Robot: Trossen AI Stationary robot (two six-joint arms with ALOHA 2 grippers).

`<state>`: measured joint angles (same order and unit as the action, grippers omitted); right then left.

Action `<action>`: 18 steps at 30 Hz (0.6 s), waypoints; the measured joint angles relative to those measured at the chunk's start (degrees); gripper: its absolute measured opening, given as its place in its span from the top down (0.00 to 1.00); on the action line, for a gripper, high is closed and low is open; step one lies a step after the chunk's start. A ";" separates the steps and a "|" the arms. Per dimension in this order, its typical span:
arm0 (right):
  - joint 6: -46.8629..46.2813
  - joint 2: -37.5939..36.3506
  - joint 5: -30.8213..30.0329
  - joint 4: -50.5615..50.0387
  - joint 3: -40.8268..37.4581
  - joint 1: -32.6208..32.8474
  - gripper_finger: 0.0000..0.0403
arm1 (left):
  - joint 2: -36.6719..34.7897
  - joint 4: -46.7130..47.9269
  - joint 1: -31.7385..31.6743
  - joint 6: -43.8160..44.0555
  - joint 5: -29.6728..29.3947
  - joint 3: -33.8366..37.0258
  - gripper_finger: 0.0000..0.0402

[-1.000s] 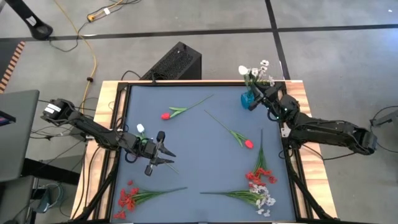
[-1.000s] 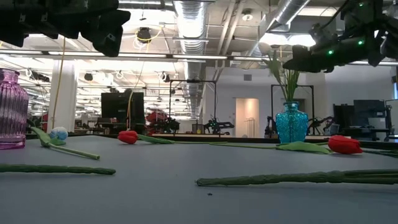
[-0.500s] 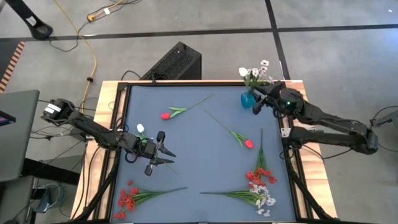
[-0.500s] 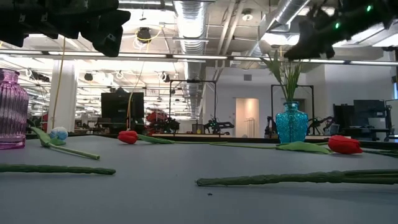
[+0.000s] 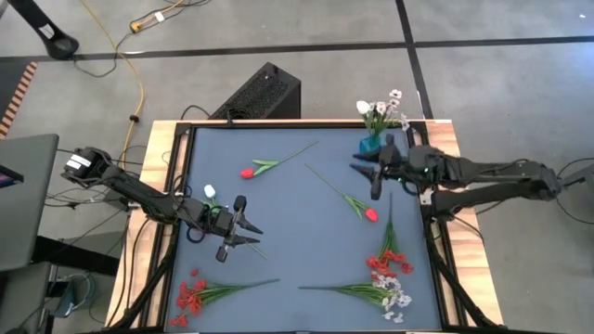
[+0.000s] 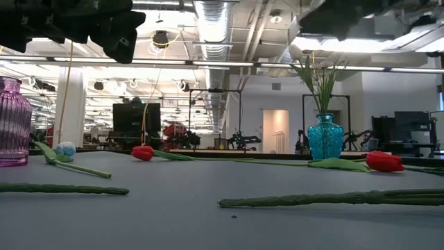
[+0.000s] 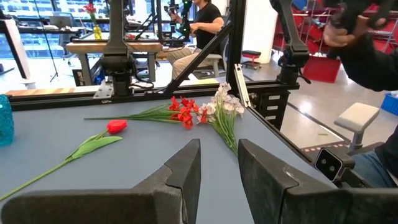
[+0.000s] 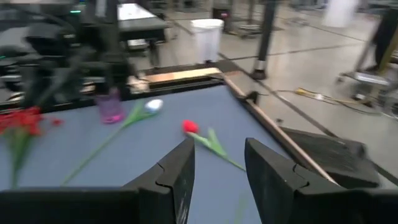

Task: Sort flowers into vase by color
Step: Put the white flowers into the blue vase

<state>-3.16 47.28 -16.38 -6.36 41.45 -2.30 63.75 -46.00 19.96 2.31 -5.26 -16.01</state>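
Note:
My left gripper (image 5: 249,234) (image 7: 217,163) is open and empty above the table's left part, beside a white tulip (image 5: 210,192). My right gripper (image 5: 365,181) (image 8: 219,163) is open and empty, high over the table, on the near-left side of the blue vase (image 5: 371,147), which holds white flowers (image 5: 380,109). One red tulip (image 5: 247,173) lies at the far middle and another (image 5: 371,214) lies below my right gripper. A red cluster (image 5: 190,297) lies near left. Red (image 5: 385,264) and white (image 5: 397,299) clusters lie near right. A pink vase (image 6: 14,132) (image 8: 111,107) stands by my left arm.
A raised frame (image 5: 176,186) borders the grey table top. A black box (image 5: 260,93) stands on the floor beyond the far edge. A person (image 7: 199,25) sits in the room behind. Bare table top lies in the middle (image 5: 297,232).
My right gripper has left the blue vase's side, risen to the top edge of the low view and swung toward the table's left and near side, turning toward the table's middle. The white flowers stay in the blue vase.

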 joint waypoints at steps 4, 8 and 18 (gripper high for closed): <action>0.13 4.52 -0.02 1.58 1.65 4.38 0.59 | 0.00 0.00 0.01 0.15 -0.02 0.00 0.76; 0.09 8.80 -0.04 1.88 2.96 8.20 0.59 | 0.00 0.00 0.01 0.42 -0.04 0.00 0.76; 0.10 18.93 0.66 -2.12 8.69 16.25 0.59 | 0.00 0.04 0.01 0.40 -0.13 0.00 0.76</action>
<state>-3.06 66.21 -15.73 -8.48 50.14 13.95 63.75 -45.95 19.97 2.71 -5.39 -16.01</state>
